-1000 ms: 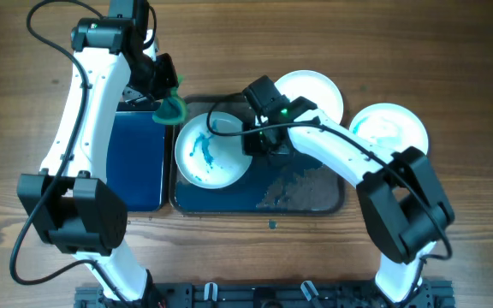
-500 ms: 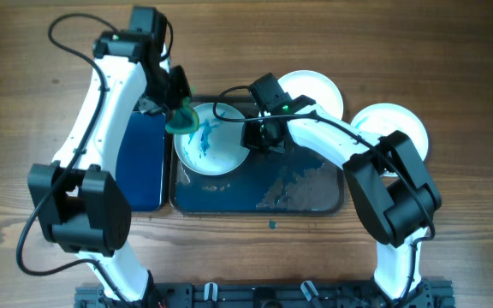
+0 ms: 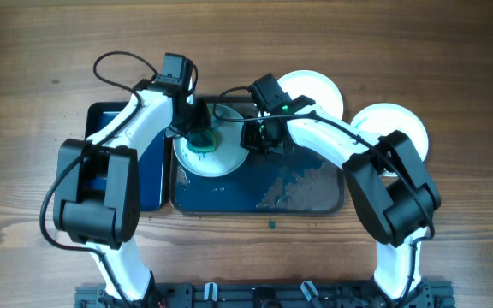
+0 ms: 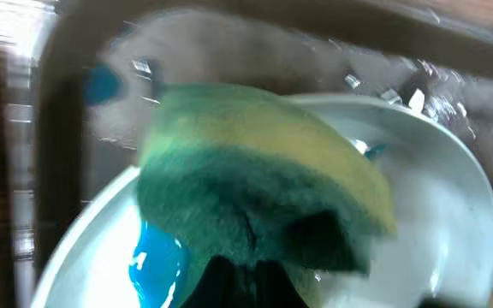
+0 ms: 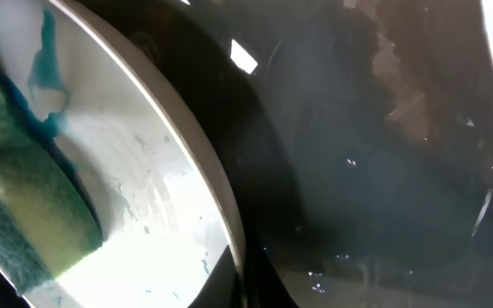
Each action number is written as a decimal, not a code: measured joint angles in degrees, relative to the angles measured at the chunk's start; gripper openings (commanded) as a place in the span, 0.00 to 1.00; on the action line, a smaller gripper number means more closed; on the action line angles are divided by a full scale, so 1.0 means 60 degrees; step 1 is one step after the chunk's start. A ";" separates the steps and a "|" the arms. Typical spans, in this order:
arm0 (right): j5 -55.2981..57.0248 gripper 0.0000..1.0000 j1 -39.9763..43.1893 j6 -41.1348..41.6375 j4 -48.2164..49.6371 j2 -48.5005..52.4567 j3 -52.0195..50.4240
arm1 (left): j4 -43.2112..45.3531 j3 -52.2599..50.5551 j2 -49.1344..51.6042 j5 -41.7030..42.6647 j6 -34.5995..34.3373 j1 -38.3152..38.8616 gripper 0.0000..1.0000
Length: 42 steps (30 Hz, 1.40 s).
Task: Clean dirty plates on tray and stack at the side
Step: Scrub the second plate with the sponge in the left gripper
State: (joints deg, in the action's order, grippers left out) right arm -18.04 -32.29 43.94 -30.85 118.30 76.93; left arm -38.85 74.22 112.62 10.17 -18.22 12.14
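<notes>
A white plate with blue smears lies at the far left of the dark tray. My left gripper is shut on a green and yellow sponge and presses it on the plate. In the left wrist view the sponge covers the plate next to a blue smear. My right gripper is shut on the plate's right rim; in the right wrist view its fingers pinch the rim of the plate over the wet tray. Two more plates lie on the table to the right.
A smaller glossy blue tray lies against the left side of the dark tray. The dark tray's right half has worn patches in its coating. A small blue speck lies on the wooden table in front of the tray.
My left arm swung right and down, bringing the sponge onto the plate. The plate shifted slightly toward the tray's far edge a second ago; my right gripper has kept hold of its rim.
</notes>
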 measured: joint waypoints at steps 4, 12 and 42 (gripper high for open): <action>-0.0040 0.04 0.0018 0.0000 -0.0022 0.0000 0.0000 | -0.0288 -0.0018 0.0182 0.2328 0.1876 0.0361 0.04; 0.0007 0.04 0.0113 0.0146 0.0127 0.0018 0.0011 | 0.1596 -0.0127 0.0302 0.0798 0.0911 0.0896 0.04; -0.0324 0.04 0.0022 -0.0324 0.0055 0.0087 0.0062 | -0.1763 -0.0029 0.0175 0.1552 0.4131 0.0535 0.04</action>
State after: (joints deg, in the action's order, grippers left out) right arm -19.99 -32.16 42.00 -30.52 118.83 77.30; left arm -49.43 74.04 113.67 19.49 6.57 15.35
